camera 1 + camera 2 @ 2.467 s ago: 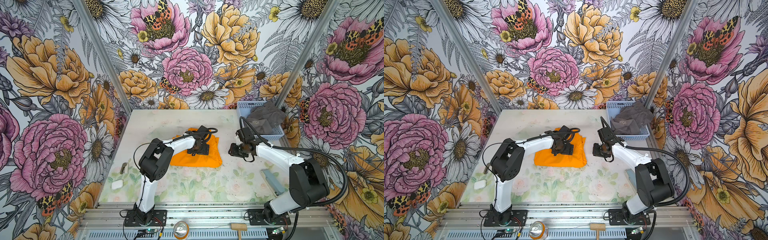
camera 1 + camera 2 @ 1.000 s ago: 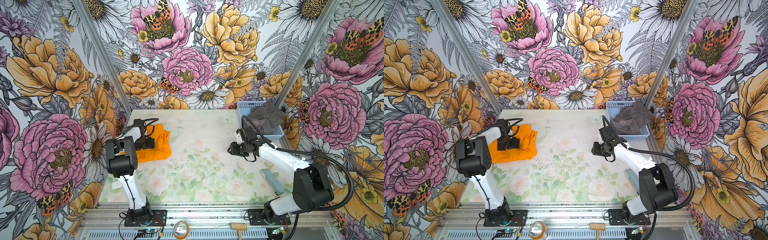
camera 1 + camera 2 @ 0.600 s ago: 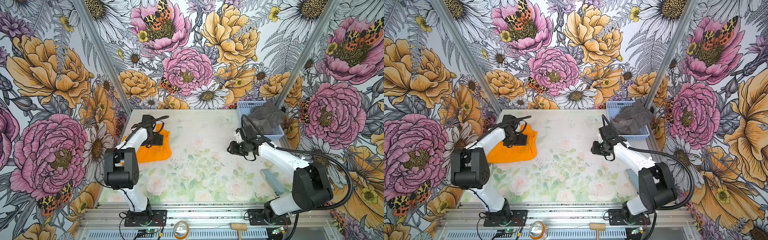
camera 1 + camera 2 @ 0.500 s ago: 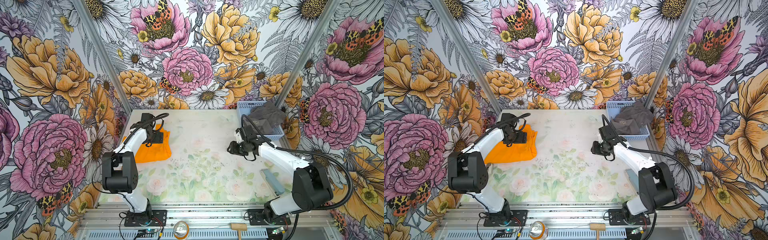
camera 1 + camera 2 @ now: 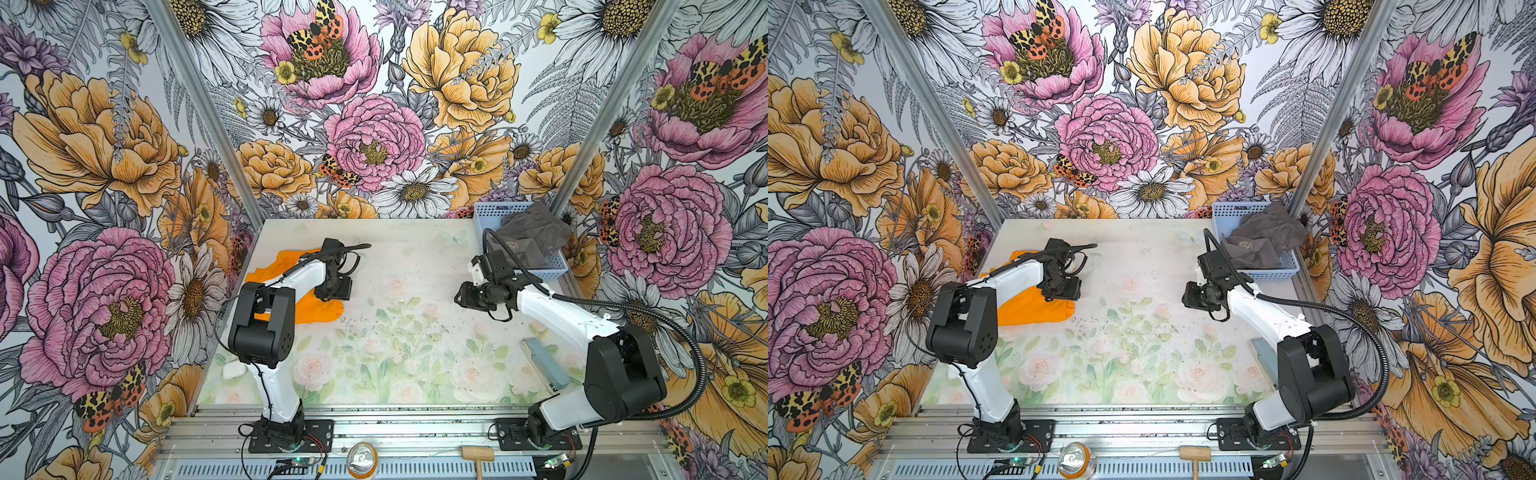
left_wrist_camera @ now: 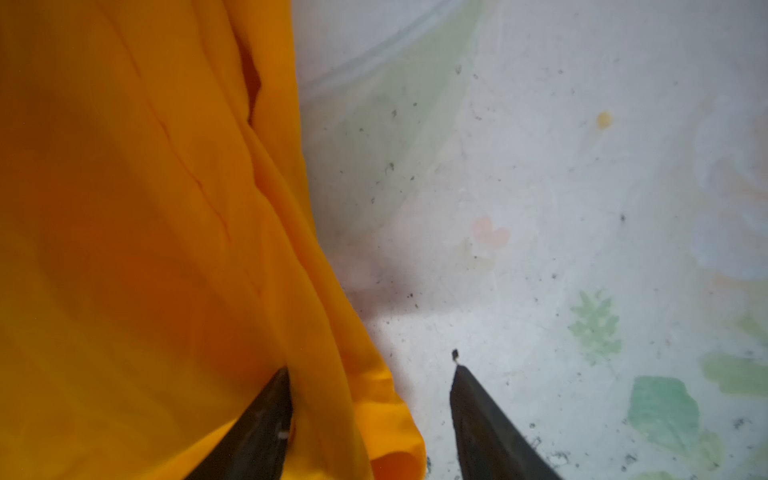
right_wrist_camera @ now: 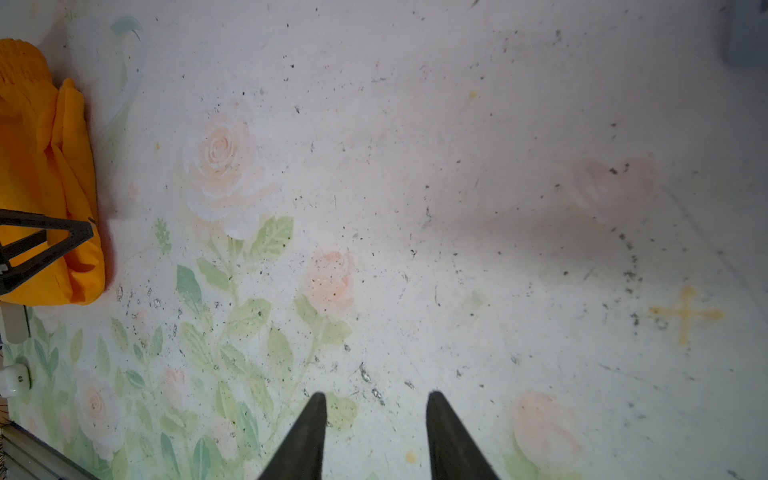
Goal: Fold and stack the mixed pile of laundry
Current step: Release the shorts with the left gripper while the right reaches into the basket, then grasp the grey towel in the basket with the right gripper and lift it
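No word, brand or number can be read anywhere. The nearest things to one are a small gold emblem (image 5: 1246, 246) on the dark grey towel (image 5: 1266, 232) and a dark label (image 5: 505, 206) on the far rim of the pale blue basket (image 5: 478, 220), both at about one o'clock on the surface (image 5: 415, 257) in both top views and both too small to make out. The one plain sign is a faded yellow cross (image 7: 685, 313) marked on the surface, seen by the right wrist camera.
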